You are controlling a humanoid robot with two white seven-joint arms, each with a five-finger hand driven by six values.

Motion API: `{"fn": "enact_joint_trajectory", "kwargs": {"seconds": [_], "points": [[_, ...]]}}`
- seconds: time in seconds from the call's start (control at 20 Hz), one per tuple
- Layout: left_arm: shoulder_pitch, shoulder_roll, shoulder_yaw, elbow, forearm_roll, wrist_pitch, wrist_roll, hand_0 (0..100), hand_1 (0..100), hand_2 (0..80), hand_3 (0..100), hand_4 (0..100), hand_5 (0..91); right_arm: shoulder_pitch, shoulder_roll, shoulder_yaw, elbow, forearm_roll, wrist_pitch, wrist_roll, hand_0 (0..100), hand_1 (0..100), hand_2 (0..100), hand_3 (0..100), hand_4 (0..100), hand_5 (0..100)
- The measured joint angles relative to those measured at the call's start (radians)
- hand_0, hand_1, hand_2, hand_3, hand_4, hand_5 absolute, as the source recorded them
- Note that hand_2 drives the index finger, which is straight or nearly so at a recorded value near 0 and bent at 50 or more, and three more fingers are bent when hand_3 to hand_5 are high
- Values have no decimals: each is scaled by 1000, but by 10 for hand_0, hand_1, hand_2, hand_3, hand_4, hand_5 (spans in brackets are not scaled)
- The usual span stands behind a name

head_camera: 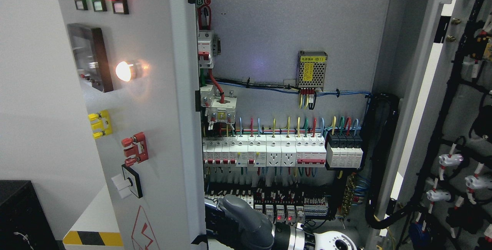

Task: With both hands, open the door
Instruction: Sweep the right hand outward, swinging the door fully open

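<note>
Grey metal left cabinet door (153, 127) swung partly open, outer face angled at centre-left; right door (442, 88) wide open at right. Right hand (234, 219), grey-fingered, low at left door's inner edge; grip on edge cannot be told. Judged step: widening left door. Next: steady outward push. Close behind hand: white breaker row (265, 152), wiring, snag risk. Left hand unseen.

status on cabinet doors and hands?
Right robot hand low at left door edge, grip unclear. Left hand out of view. Right door swung open. Nothing blocking.
</note>
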Motion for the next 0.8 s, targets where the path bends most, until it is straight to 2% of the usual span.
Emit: {"fn": "enact_joint_trajectory", "kwargs": {"seconds": [0.3, 0.8], "points": [[0, 0, 0, 0, 0, 0, -2, 0, 0, 0, 0, 0, 0, -5, 4, 37, -21, -2, 3, -3, 0, 0, 0, 0, 0, 0], [0, 0, 0, 0, 0, 0, 0, 0, 0, 0, 0, 0, 0, -22, 36, 129, -36, 2, 3, -2, 0, 0, 0, 0, 0, 0]]}}
